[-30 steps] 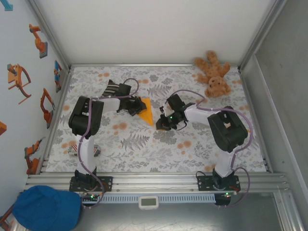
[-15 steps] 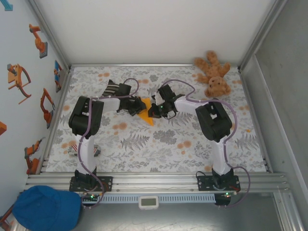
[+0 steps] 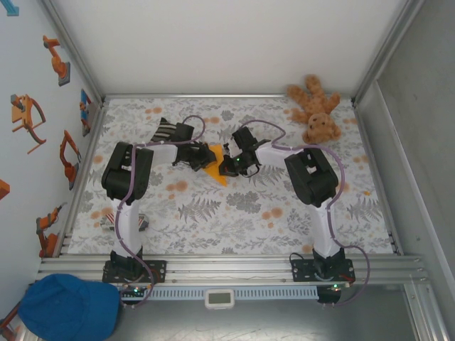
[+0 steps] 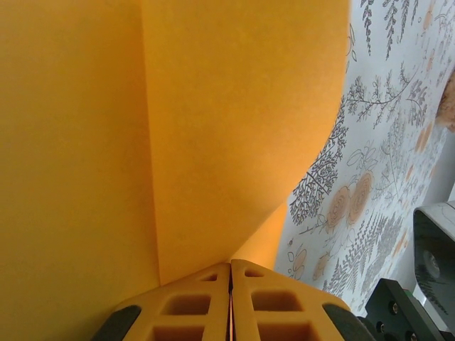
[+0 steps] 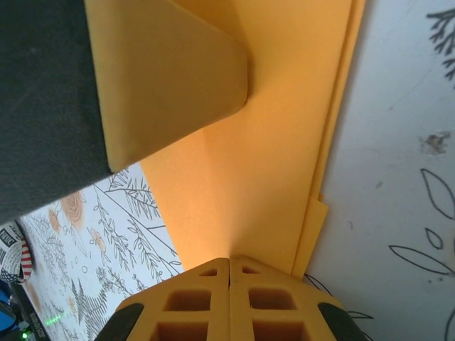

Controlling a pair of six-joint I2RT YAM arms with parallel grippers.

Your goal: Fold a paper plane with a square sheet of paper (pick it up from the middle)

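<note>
Paper: we count one square sheet of paper [image 3: 217,172]
Tools: left tool [image 4: 229,268] clamped on it, right tool resting shut on it
Toys: one teddy bear [image 3: 317,111]

We are holding our left gripper [image 3: 205,158] and right gripper [image 3: 227,163] tip to tip, the left pinched on the paper [image 3: 220,177] mid-table, the right resting shut on it, and the paper is bridging the gap between them. Our bent arms are walling off either side. The sock [image 3: 164,131] is lying just behind the left gripper, and the teddy bear [image 3: 317,114] is crowding the far right corner. Bare table [image 3: 234,220] is lying open in front, between our bases.
</note>
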